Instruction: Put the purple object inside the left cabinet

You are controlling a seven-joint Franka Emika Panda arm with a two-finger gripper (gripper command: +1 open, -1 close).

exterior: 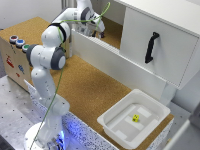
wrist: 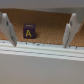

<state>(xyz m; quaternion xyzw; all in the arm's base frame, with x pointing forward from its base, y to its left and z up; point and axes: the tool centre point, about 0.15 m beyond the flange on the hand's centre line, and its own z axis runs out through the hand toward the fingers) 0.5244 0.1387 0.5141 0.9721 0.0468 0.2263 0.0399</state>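
The purple object (wrist: 29, 31) is a small cube with a yellow letter on its face. It rests on the brown cork floor of the left cabinet (wrist: 47, 27), behind the low white front panel (wrist: 40, 60). My gripper (wrist: 38, 35) is open, and its two pale fingers (wrist: 6, 27) stand wide apart on either side of the cube without touching it. In the exterior view the arm reaches over the front panel (exterior: 100, 50) into the left cabinet (exterior: 114, 31), with the gripper (exterior: 100, 31) inside the bay. The cube is hidden there.
At the exterior view's right is a cabinet section with a white door and black handle (exterior: 151, 47). A shallow white tub (exterior: 117, 129) holding a small yellow item (exterior: 135, 118) sits on the cork table. A box with coloured buttons (exterior: 15, 50) stands at the left.
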